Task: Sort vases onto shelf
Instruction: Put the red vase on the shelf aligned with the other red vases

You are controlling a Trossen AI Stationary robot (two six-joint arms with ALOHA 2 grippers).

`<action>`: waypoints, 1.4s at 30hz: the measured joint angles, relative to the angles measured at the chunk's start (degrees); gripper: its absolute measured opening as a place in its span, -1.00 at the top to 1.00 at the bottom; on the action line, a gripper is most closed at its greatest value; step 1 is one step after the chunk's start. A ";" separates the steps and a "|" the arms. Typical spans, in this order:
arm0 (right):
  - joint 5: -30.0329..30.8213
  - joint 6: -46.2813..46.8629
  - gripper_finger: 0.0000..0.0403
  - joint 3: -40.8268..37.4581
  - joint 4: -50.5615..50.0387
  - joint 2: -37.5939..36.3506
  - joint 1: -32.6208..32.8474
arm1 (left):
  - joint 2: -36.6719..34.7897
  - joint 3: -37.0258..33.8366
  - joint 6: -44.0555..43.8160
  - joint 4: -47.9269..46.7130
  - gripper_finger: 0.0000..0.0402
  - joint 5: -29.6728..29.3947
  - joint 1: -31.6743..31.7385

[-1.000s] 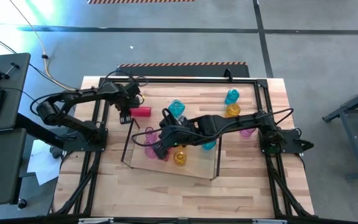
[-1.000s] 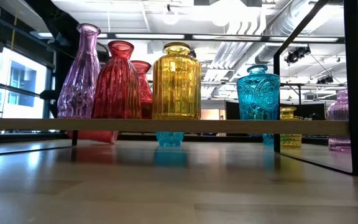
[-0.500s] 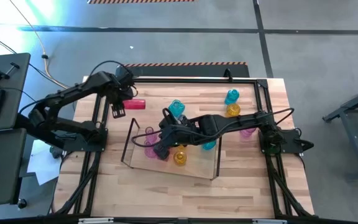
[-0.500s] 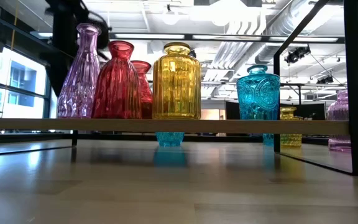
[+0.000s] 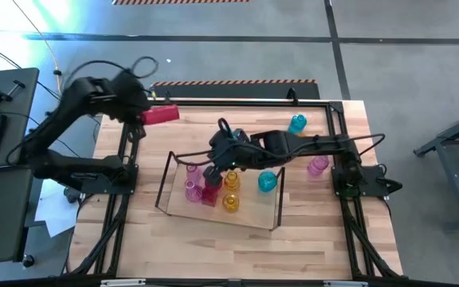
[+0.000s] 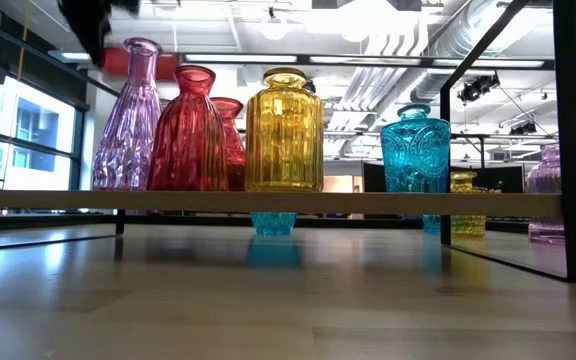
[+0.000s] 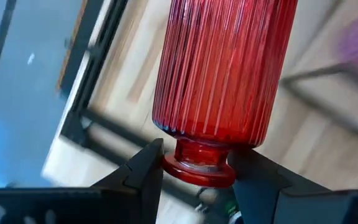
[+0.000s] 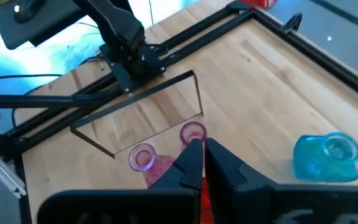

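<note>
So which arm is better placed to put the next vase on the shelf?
The left. Its end effector already grips a red ribbed vase by the neck, lifted near the table's far left corner. The right end effector is shut and empty above the shelf, holding nothing to place.

Bright, even overhead lighting; the raised left arm (image 5: 94, 100) smears with motion blur.

Industrial lab: exposed ceiling ducts (image 6: 438, 45), concrete floor (image 5: 405, 80).
</note>
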 joint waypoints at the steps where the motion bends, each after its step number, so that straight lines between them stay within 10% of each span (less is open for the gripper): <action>1: 0.02 -0.45 1.00 0.00 0.00 -0.20 -0.31 | -0.64 1.83 -0.92 0.06 0.27 1.18 -0.18; 15: -0.02 -3.22 1.00 0.02 -0.02 -1.92 -3.17 | -3.73 16.33 -12.86 0.39 0.26 12.96 -8.91; 42: 1.21 -9.78 1.00 0.02 0.41 -6.84 -11.46 | 9.34 16.34 -29.81 0.42 0.28 17.09 -51.87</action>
